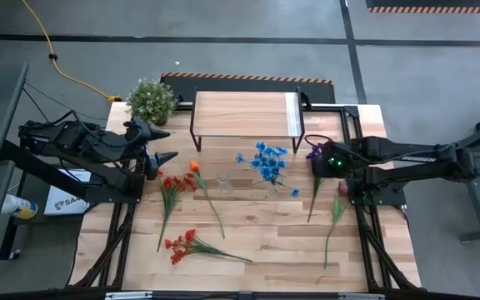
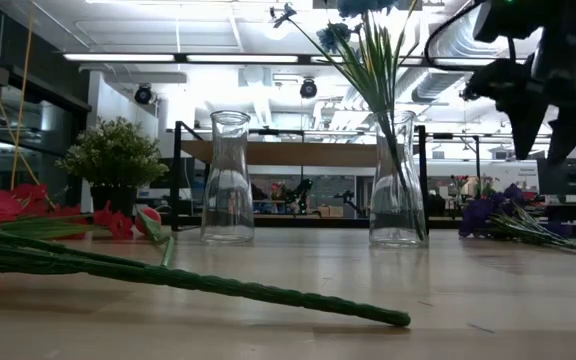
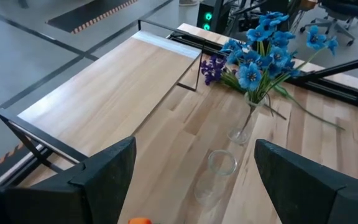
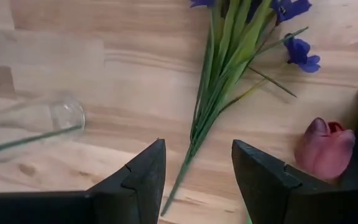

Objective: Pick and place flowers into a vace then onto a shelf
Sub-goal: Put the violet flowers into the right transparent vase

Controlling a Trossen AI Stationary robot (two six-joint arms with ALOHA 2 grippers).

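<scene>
Blue flowers [image 1: 267,161] stand with their stalks in a clear vase [image 2: 396,185]. Beside it stands an empty vase [image 2: 228,180]. Purple flowers [image 4: 229,68] lie flat on the table. My right gripper [image 4: 197,180] hangs open above their stalk [image 4: 188,158], pointing down, well clear of the table in the low view. A pink tulip [image 4: 325,146] lies next to them. Red flowers [image 1: 173,187] and an orange tulip [image 1: 194,167] lie at left. My left gripper [image 3: 194,180] is held high and open at the table's left. The shelf [image 1: 244,115] stands at the far edge.
A bushy potted plant [image 1: 151,100] stands at the far left corner beside the shelf. More red flowers [image 1: 182,244] lie near the front edge, their long stalk [image 2: 218,285] stretching across the low view. That stalk lies between the two vases and the front edge.
</scene>
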